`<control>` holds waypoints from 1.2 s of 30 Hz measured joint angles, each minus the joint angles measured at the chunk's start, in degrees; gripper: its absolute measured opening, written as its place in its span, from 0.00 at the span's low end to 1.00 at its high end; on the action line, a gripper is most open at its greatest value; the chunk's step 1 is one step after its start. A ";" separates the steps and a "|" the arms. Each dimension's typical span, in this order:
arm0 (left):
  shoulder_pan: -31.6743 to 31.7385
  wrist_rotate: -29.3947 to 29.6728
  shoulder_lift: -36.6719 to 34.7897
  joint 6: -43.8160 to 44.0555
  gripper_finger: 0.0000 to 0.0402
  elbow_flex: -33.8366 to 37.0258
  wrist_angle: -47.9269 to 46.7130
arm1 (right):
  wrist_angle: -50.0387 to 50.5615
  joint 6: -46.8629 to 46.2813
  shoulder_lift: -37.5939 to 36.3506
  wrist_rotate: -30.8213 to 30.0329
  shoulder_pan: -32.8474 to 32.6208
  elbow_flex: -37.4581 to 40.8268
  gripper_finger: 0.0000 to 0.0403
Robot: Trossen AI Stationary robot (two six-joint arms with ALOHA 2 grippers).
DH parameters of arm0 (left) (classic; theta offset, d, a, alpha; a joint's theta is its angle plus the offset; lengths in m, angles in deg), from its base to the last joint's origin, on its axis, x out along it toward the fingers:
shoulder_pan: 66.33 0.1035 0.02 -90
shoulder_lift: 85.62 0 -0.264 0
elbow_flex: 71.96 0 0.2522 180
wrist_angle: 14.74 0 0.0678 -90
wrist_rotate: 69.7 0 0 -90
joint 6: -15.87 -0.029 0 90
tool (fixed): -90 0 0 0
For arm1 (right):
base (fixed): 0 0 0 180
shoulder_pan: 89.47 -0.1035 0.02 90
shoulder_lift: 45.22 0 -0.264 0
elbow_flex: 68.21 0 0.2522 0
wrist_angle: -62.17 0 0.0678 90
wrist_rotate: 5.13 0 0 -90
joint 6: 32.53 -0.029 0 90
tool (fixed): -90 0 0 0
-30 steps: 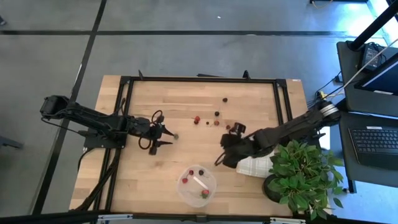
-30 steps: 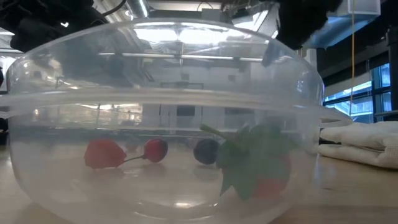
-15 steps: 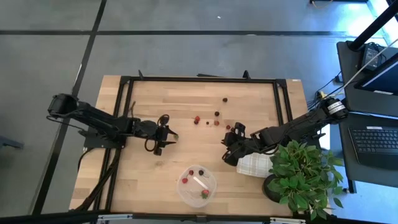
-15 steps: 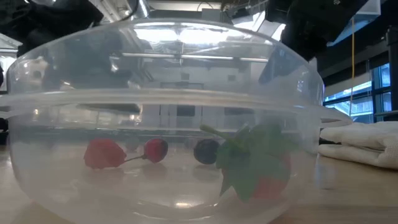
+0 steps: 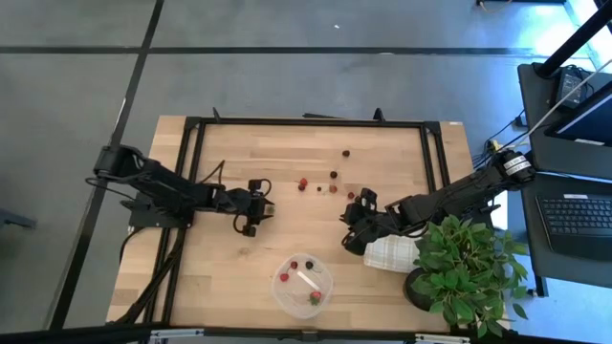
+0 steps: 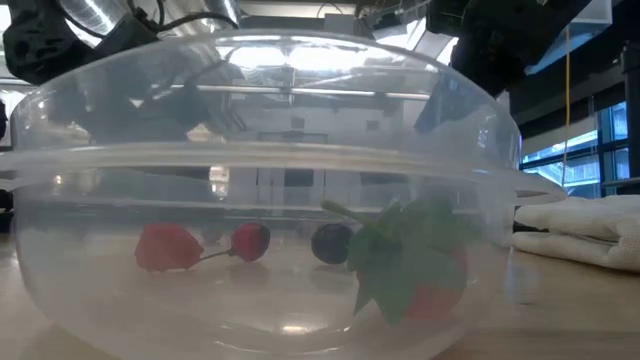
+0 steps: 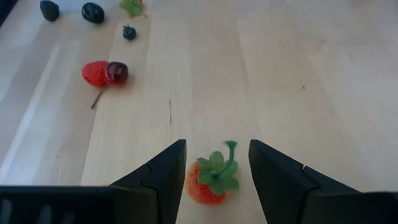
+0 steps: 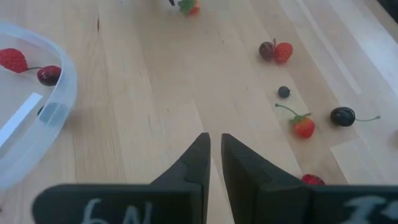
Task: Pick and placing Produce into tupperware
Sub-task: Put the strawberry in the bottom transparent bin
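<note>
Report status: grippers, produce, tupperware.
Left gripper open, straddling a strawberry on the table. Right gripper shut, empty. Tupperware holds several pieces. Nothing blocking.

We count one tupperware (image 5: 328, 287), at 6 o'clock on the one table (image 5: 402, 153), and four pieces of produce (image 6: 165, 247) lie inside it. On the wood we count eight loose pieces (image 5: 334, 175), from the centre toward 1 o'clock, though the smallest are hard to separate. At 4 o'clock there are one white cloth (image 5: 392, 253) and one potted plant (image 5: 469, 272)
</note>
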 joint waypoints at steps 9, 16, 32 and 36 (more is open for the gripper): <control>0.18 -0.04 0.40 -0.04 0.39 -0.02 0.39 | 0.27 -0.02 0.00 0.04 0.00 0.00 0.11; 0.18 -0.06 0.40 -0.04 0.23 -0.02 0.32 | 0.27 -0.22 0.00 0.05 0.00 -0.02 0.11; 0.18 -2.10 0.40 -0.06 0.01 -0.02 0.32 | 0.25 -0.24 0.00 0.05 0.00 -0.07 0.11; 0.14 -2.10 0.39 0.21 0.01 -0.02 0.50 | 0.25 -0.42 0.02 0.05 0.00 -0.07 0.11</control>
